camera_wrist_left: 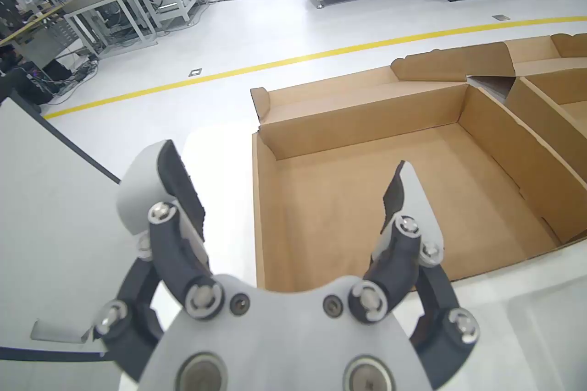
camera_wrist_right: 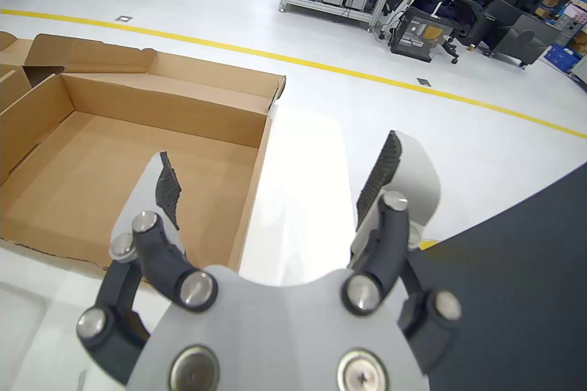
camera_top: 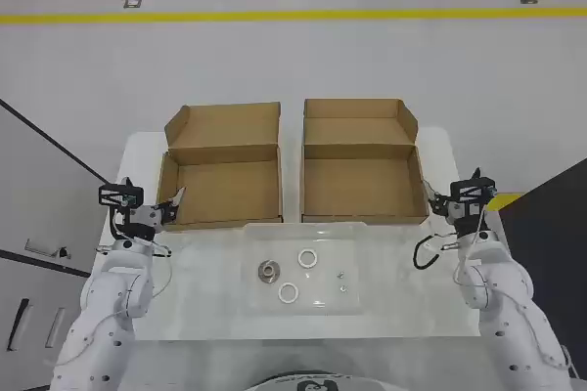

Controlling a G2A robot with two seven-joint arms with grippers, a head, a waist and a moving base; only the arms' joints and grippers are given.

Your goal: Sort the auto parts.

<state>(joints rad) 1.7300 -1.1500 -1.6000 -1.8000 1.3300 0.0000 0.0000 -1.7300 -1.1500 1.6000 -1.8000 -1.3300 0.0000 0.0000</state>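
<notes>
Closest in, the parts lie in the clear tray (camera_top: 196, 293): a metal hub (camera_top: 267, 271), a white ring (camera_top: 307, 258) at its 2 o'clock, a second ring (camera_top: 290, 292) at 4, and tiny screws (camera_top: 340, 279) at 3. The left tool (camera_wrist_left: 284, 163) is at 10 o'clock from them and the right tool (camera_wrist_right: 278, 150) at 2 — both spread wide, gripping nothing. Farther back are two cardboard boxes — the left box (camera_top: 222, 191) at 11 and the right box (camera_top: 360, 186) at 1.

The white table (camera_top: 401, 298) carries an open cardboard box (camera_top: 220, 191) and a second cardboard box (camera_top: 360, 186), both just behind what seems a clear tray (camera_top: 352, 244).
</notes>
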